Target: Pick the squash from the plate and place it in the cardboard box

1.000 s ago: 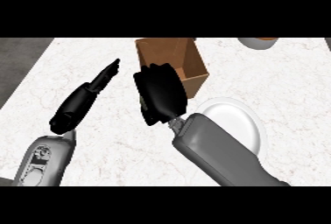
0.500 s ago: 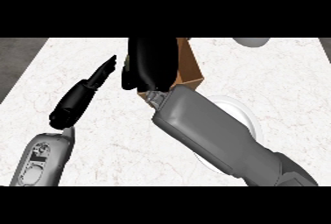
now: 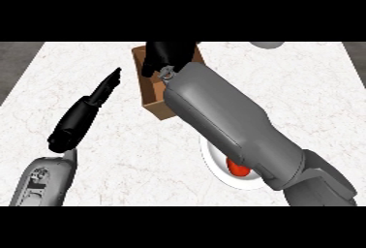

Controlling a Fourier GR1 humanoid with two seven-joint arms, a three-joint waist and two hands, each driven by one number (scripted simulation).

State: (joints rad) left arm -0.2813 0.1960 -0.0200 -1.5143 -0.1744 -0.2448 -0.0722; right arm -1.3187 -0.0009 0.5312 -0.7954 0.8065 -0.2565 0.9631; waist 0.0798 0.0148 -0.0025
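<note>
- The worktop carries the cardboard box near the middle of its far edge. The plate lies toward the near edge, right of centre.
- The right forearm has swung further out over the last second. It now stretches from the near right corner across the plate and over the box, covering much of both.
- The left hand is left of the box, fingers straight and together, holding nothing, much as before.
- The right hand has moved from the box's near side to above its far end. Its fingers point down into the box; I cannot tell whether they are shut or holding anything.
- An orange-red thing, probably the squash, shows on the plate at the forearm's edge. If so, this reach to the box carries nothing, and the pick is not yet done.
</note>
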